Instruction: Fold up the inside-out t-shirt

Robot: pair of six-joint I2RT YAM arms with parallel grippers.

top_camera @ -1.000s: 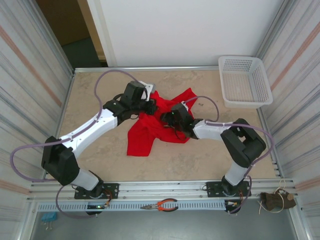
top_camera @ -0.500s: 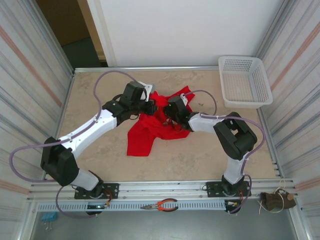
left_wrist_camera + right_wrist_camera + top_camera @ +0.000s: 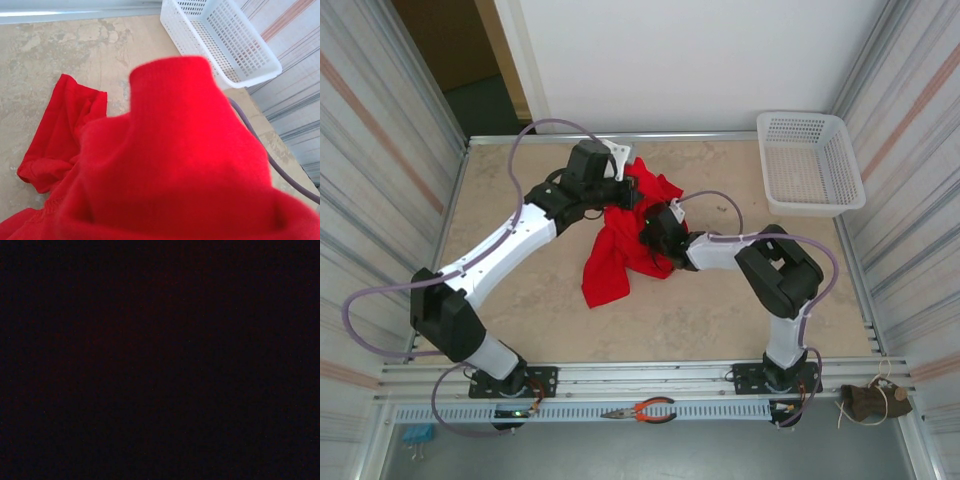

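Left side. My left pincer (image 3: 623,192) was out near the far edge of the worktop (image 3: 700,310), about mid-way along it. The jaws were closed. Red cloth lay humped against the left wrist lens, hiding my fingers. I judged the grip to be on a bunch of the inside-out t-shirt (image 3: 610,262), somewhere in its upper part; I could not tell which hem or seam.

Centre. The shirt (image 3: 175,150) was one crumpled mass on the far half of the worktop. It ran from my left pincer down toward the middle, with a narrower tail pointing at the near-left. One sleeve (image 3: 55,135) lay loose and flat on the stone-patterned top, beside the raised bunch. No tag legible.

Right of centre. My right pincer (image 3: 653,238) was pushed into the shirt's right flank, touching or buried in cloth. The right wrist view was too dark to read the jaws. Open or closed: cannot tell. Holding anything: cannot tell.

Far-right corner. White basket (image 3: 810,160), well apart from the shirt.

Progress, my judgement:
- Done: shirt engaged by both arms, with at least one hold on it.
- Not done: no flat layout, no straight edges, no fold line anywhere.
- Whether it was right-side-out yet: not determinable from the bunch.
- Left: spread the body flat, square the sleeves, then make every fold.

Task at an early stage.
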